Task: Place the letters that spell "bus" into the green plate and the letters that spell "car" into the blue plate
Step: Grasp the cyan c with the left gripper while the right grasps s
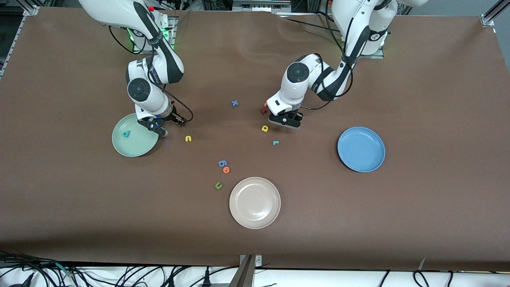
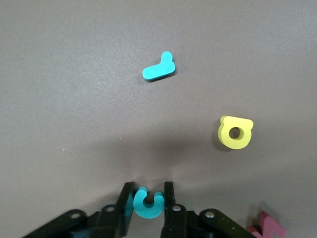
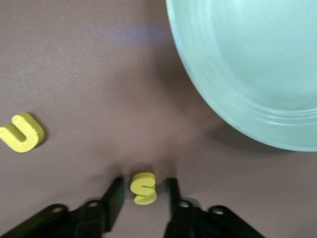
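While left gripper [image 2: 148, 198] pinches teal "c" [image 2: 148, 204] near yellow "a" [image 2: 235, 133] and teal "r" [image 2: 159, 68], right gripper [image 3: 143, 191] brackets yellow "s" [image 3: 143, 188] beside green plate [image 3: 237, 104], fingers apart; maroon letter [image 2: 267, 228] is cut off.

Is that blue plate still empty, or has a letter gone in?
Empty. The blue plate shows only bare blue inside; the teal "r" and yellow "a" lie on the table.
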`<state>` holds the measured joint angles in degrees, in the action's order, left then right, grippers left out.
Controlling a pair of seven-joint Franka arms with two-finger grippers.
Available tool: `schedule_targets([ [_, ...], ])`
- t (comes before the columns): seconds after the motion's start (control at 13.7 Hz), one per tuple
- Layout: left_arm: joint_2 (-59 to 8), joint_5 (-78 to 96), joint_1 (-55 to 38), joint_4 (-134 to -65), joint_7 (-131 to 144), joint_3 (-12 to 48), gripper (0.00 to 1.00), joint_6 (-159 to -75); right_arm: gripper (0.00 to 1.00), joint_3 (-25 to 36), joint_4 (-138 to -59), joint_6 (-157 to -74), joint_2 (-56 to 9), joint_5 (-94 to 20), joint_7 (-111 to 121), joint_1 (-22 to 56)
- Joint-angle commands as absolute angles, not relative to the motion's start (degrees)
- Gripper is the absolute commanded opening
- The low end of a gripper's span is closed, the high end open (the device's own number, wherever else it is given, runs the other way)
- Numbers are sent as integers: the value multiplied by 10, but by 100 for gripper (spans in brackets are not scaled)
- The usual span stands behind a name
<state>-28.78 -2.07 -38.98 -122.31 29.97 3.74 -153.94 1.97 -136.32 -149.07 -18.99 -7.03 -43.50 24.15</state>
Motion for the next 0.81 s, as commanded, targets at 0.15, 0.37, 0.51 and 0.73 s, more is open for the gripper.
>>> schedule_targets([
  [0.15,-293,-13,-376,-1244,279,40,12,-1534,9,17,-1371,-1495,-192,-76,-425,237],
  [0.37,-288,-14,-354,-1228,246,40,6,-1495,9,17,-1361,-1478,-182,-76,-425,237],
  [0.51,-259,-13,-284,-1222,158,41,6,-1441,9,21,-1333,-1414,-158,-76,-425,237],
  [0.73,-215,-15,-195,-1202,53,40,4,-1355,9,53,-1243,-1259,-143,-74,-412,236],
])
